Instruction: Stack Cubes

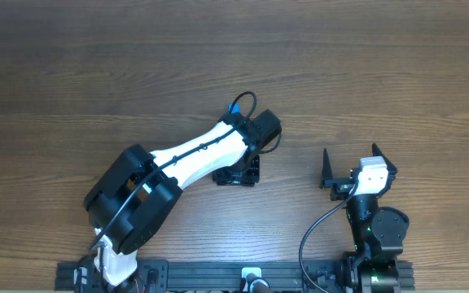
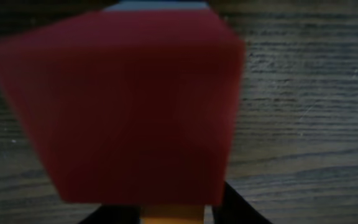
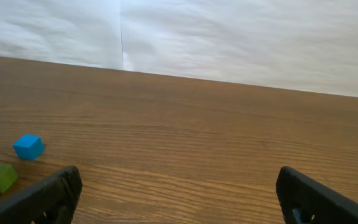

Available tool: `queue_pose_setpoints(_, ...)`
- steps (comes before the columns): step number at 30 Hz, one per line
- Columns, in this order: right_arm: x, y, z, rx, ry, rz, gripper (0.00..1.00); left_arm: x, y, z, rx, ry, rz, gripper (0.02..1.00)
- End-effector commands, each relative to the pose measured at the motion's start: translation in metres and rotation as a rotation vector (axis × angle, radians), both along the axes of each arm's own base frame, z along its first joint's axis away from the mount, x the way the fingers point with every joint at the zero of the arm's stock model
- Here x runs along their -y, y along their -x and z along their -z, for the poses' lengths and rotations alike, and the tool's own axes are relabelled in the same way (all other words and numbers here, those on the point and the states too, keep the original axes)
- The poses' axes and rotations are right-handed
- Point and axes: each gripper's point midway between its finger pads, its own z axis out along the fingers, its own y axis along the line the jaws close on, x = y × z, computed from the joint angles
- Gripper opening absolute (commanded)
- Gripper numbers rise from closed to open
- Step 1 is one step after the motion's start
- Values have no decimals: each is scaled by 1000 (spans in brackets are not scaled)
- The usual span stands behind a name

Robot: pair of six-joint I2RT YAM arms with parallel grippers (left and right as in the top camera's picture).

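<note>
- The red cube (image 2: 129, 106) sits hard up against the left wrist camera, right at the left gripper (image 1: 236, 173), near the middle of the table (image 1: 96, 65). You cannot tell whether that gripper is pinching it or only poised around it.
- A pale blue edge (image 2: 157, 5) shows just beyond the red cube and an orange strip (image 2: 173, 216) on its near side. What either belongs to is unclear.
- The blue cube (image 3: 28, 147) and the green cube (image 3: 0, 177) lie on the table, near each other but apart, with nothing on top of them.
- The right gripper (image 1: 352, 163) is spread wide and holds nothing, close to its own base.
- You appear to be at the grasp or carry of the red cube.
- The next move calls for a confirmed grip. Then square the cube over a base cube and lower it gently before letting go.
</note>
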Motion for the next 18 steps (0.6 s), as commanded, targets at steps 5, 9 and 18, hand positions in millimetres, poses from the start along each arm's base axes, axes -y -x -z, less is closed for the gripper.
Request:
queue_pose_setpoints(5, 3, 0, 1, 2, 4, 12, 991, -8, -5, 4, 8, -22, -26, 148)
queue_pose_setpoints(9, 3, 0, 1, 2, 4, 12, 991, -8, -4, 3, 8, -23, -26, 42)
queue_pose_setpoints(18, 3, 0, 1, 2, 4, 12, 991, -9, -13, -34, 97, 21, -28, 38)
